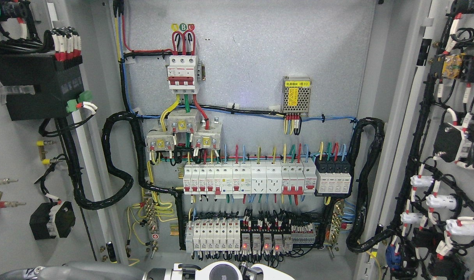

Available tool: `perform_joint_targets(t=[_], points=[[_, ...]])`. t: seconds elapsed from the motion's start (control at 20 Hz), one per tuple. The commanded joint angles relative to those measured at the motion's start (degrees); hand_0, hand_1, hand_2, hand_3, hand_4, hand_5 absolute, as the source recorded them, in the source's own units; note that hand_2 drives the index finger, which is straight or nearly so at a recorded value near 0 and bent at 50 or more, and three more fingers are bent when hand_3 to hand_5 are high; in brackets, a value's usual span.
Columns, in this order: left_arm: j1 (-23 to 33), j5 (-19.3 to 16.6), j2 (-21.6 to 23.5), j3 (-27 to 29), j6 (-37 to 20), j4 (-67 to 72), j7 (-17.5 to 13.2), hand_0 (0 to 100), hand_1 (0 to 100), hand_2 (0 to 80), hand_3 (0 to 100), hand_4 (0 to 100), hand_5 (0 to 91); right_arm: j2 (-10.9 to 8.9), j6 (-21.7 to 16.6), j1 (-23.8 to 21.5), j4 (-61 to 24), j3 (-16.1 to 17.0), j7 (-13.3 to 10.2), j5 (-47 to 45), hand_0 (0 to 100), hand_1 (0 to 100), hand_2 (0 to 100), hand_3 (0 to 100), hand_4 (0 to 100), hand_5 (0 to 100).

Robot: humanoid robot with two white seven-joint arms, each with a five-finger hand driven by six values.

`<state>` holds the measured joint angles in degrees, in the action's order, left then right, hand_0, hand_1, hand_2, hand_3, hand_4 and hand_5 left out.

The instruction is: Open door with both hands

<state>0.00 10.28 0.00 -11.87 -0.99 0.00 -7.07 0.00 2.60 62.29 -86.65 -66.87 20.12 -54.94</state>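
Standing swung wide, left door (23, 155), right door (447, 155), a grey robot hand at the bottom edge, grasp unknowable.

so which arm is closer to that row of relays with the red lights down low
Right, going by what shows. The right arm lies along the bottom edge, its white end just below the relays, not touching them. The left arm is out of view.

Both grey cabinet doors stood swung wide open. The left door (15, 155) filled the left edge of the frame, the right door (460, 155) the right edge, each showing an inner face laden with black wiring and components.
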Motion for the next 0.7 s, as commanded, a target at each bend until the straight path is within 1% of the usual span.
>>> perform_joint_targets(t=[0.0,0.1,0.15,0.3,0.35,0.45,0.5,0.55,0.6,0.65], points=[[-0.79,0.00,1.05,0.00,0.02,-1.05,0.04,29,0,2.7,3,3,0.0,0.00,0.03,0.46,-0.01,-0.72,0.01,-0.08,22,0,0,0,0,0],[-0.88,0.00,1.05,-0.08,0.02,-1.05,0.22,29,0,2.7,3,3,0.0,0.00,0.21,-0.24,-1.06,-0.02,0.01,0.36,22,0,0,0,0,0],[-0.97,0.00,1.14,-0.09,0.02,-1.05,0.22,29,0,2.7,3,3,0.0,0.00,0.30,-0.77,-1.50,1.11,0.01,0.45,22,0,0,0,0,0],[-1.23,0.00,1.14,-0.09,-0.07,-1.05,0.22,29,0,2.7,3,3,0.0,0.00,0.47,-2.08,-2.21,5.94,-0.08,0.80,22,0,0,0,0,0],[-1.23,0.00,1.14,-0.09,-0.07,-1.05,0.22,29,0,2.7,3,3,0.0,-0.34,0.56,-2.70,-2.73,7.53,-0.08,0.80,22,0,0,0,0,0],[-1.23,0.00,1.06,-0.09,-0.07,-1.05,0.22,29,0,2.7,3,3,0.0,-3.06,0.56,-4.63,-5.36,9.99,-0.08,0.80,22,0,0,0,0,0],[-1.23,0.00,1.05,-0.09,-0.07,-1.05,0.22,29,0,2.7,3,3,0.0,-4.12,0.56,-5.59,-6.50,10.87,-0.08,0.80,22,0,0,0,0,0],[-1.15,-0.09,1.05,-0.09,-0.07,-1.05,0.22,29,0,2.7,3,3,0.0,-5.70,0.56,-6.74,-7.82,11.93,-0.08,0.89,22,0,0,0,0,0],[-1.15,0.00,1.05,-0.09,-0.07,-1.05,0.22,29,0,2.7,3,3,0.0,-6.76,0.56,-7.88,-9.05,12.89,-0.17,1.15,22,0,0,0,0,0],[-1.23,-0.09,1.05,-0.09,-0.07,-1.05,0.30,29,0,2.7,3,3,0.0,-7.64,0.47,-9.98,-10.80,14.56,-0.17,1.94,22,0,0,0,0,0]])
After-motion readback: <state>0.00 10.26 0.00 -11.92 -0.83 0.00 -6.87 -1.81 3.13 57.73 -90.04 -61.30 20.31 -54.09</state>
